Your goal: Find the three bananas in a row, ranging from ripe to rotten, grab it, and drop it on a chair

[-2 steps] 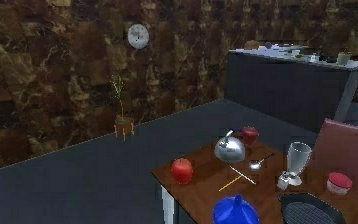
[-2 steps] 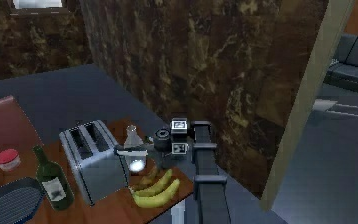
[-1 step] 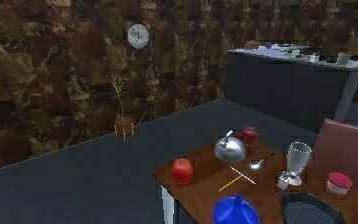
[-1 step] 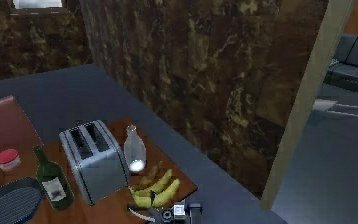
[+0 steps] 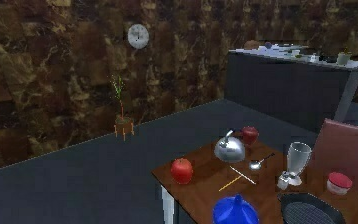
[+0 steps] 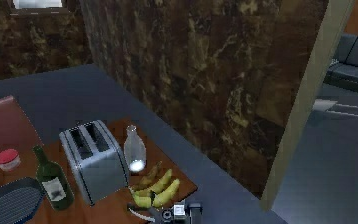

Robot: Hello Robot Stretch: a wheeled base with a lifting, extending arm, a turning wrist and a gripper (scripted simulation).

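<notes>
A bunch of yellow bananas [image 6: 157, 187] lies on a brown wooden table [image 6: 182, 182] near its corner, next to a clear glass bottle [image 6: 134, 150]. At the arm side view's bottom edge, just below the bananas, are my gripper [image 6: 147, 213] and its white marker squares. With the bananas lying on the table right behind it, I cannot tell whether it holds anything. A reddish-brown chair [image 5: 348, 150] stands at the table's far side in the forward view. Its back [image 6: 5, 122] also shows at the arm side view's left.
A silver toaster [image 6: 92, 157], green bottle [image 6: 53, 181], red bowl [image 6: 7, 158] and dark pan [image 6: 11, 203] share the table. Also on it are red apples [image 5: 182, 170], a silver kettle [image 5: 229, 149] and a glass [image 5: 299, 158]. A potted plant [image 5: 122, 108] and counter [image 5: 292, 85] stand across the dark floor.
</notes>
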